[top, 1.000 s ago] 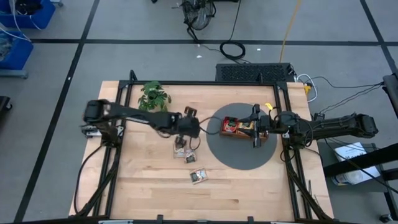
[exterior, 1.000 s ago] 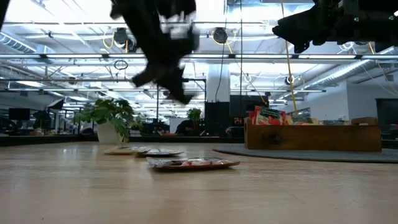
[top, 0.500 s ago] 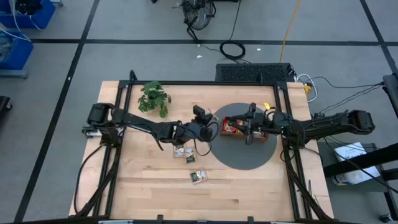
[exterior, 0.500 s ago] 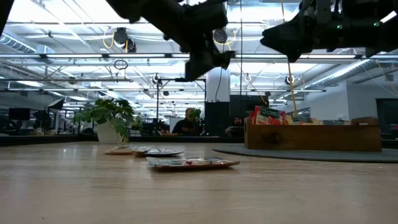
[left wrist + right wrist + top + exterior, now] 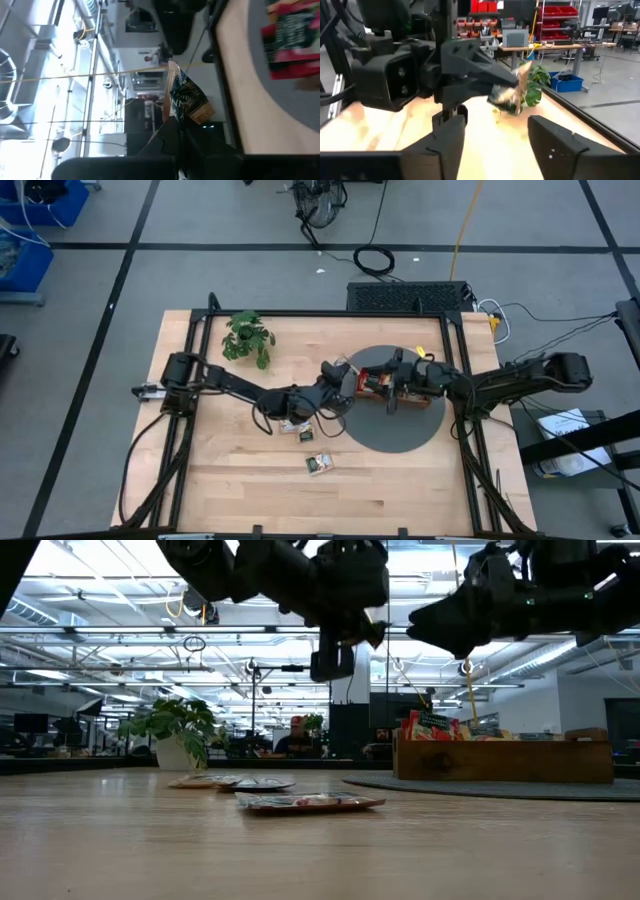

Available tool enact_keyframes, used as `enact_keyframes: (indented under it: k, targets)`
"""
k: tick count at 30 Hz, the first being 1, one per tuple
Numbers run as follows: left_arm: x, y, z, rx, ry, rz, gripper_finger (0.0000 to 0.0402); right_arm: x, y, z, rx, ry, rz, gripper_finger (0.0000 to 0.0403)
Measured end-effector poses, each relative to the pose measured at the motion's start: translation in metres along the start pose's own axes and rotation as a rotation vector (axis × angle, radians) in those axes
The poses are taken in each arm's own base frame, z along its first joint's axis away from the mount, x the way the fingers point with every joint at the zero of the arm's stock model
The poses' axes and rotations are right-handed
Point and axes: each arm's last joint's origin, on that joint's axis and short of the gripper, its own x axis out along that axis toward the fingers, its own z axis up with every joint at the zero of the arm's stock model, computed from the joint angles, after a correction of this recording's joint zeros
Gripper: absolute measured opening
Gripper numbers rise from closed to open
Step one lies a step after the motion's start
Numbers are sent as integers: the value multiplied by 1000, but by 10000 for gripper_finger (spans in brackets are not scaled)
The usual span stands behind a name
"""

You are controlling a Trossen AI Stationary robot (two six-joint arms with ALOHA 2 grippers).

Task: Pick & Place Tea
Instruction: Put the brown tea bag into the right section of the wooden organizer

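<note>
My left gripper [image 5: 346, 377] hovers level above the mat's left edge, shut on a tea sachet [image 5: 186, 101] printed dark green and brown. My right gripper [image 5: 495, 145] faces it over the tray's left end, open. The sachet [image 5: 508, 96] is a short way in front of its fingers, untouched. The brown wooden tray [image 5: 418, 392] with red sachets stands on a round grey mat [image 5: 390, 428]. More sachets lie flat on the table [image 5: 296, 425], [image 5: 320, 464]. My left gripper pinches the sachet by one edge [image 5: 175, 119] between its two fingers. The fingers lie level and point toward the table's right side. The rest of the sachet sticks out past the fingertips, lifted clear of table and tray.
A small potted plant [image 5: 247, 337] stands at the far left of the table. The table's near half is bare wood apart from the loose sachets [image 5: 310, 803]. Black frame rails run along both side edges.
My left gripper has swung from above the loose sachets toward the table's right, up to the tray, tipping from pointing down to level with the sachet still held. My right gripper has slid toward the table's left, over the tray, and come a little lower.
</note>
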Motion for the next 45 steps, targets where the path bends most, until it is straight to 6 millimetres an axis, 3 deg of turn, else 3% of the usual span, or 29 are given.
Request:
enact_keyframes:
  k: [8, 17, 26, 31, 40, 45]
  targets:
    - [-4, 10, 2, 10, -47, 30, 4, 7, -5, 0, 81, -64, -1, 250]
    - [-5, 10, 4, 8, -69, 29, 6, 23, -6, 7, 105, -95, 107, 232]
    - [-5, 10, 3, 8, -59, 29, 7, 41, -6, 6, 102, -66, 100, 213]
    - [-5, 10, 4, 1, -59, 29, 7, 42, -6, 5, 102, -63, 95, 174]
    - [-6, 10, 4, -7, -36, 33, 6, 40, -6, 6, 71, -67, 86, 46]
    - [-8, 11, 4, -12, -26, 36, 33, 40, -6, 6, 39, -70, 92, 7]
